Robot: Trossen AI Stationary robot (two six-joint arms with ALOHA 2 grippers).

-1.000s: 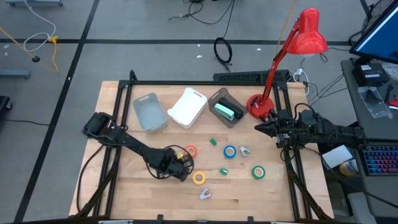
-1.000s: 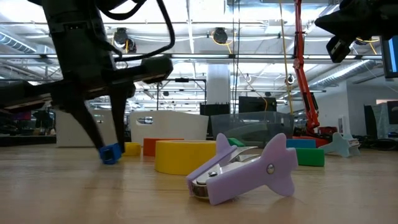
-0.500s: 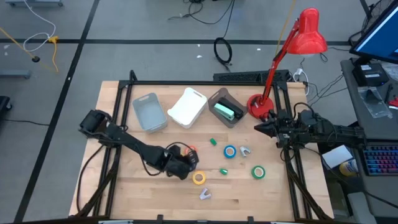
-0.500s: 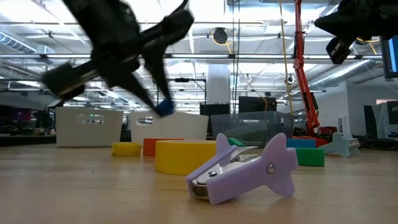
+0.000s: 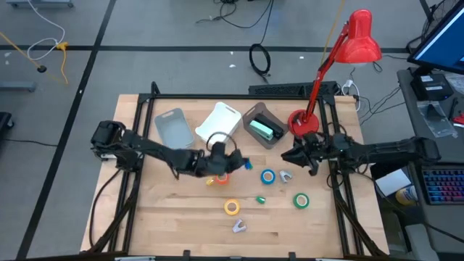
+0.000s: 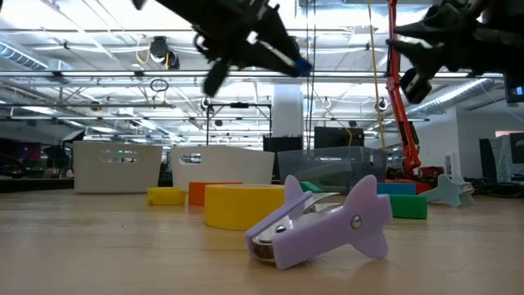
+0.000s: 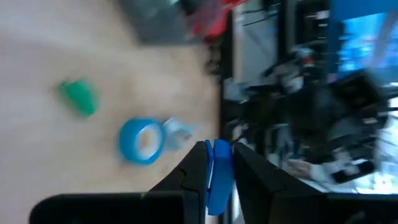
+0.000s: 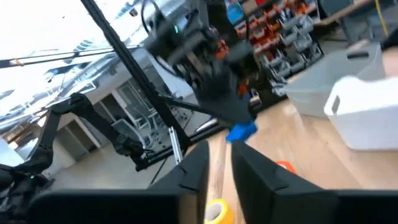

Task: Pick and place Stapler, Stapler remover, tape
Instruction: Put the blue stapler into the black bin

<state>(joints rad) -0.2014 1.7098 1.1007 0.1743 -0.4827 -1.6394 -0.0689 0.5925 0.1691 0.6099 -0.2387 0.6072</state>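
Observation:
My left gripper [image 5: 238,161] hangs over the table's middle, shut on a small blue object [image 7: 217,174], which also shows in the low view [image 6: 303,64]. My right gripper [image 5: 286,156] reaches in from the right, fingers [image 8: 196,167] apart with nothing between. On the wood lie the orange tape [image 5: 221,177], blue tape [image 5: 268,176], yellow tape [image 5: 231,207] and green tape [image 5: 301,200]. A lilac staple remover [image 6: 327,225] lies near the front edge, a pale one [image 5: 285,175] beside the blue tape. A green stapler [image 5: 262,130] rests in the dark bin [image 5: 254,116]. My left gripper pinches the small blue object's flat sides [image 7: 219,163] between its two fingers, and the object's end sticks out past the fingertips. The fingers lie nearly level, pointing toward the table's right. The object is lifted clear, high above the wood.
A grey bin [image 5: 174,130] and a white bin [image 5: 219,125] stand beside the dark bin at the back. The red lamp's base [image 5: 299,122] stands near my right gripper. A small green piece [image 5: 261,199] lies among the tapes. The wood at the front left is bare.
My left gripper has risen from the wood near the yellow tape with the blue object, gone toward the far right, and tipped from pointing down to nearly level. My right gripper has come from the right edge toward the table's middle and sunk a little.

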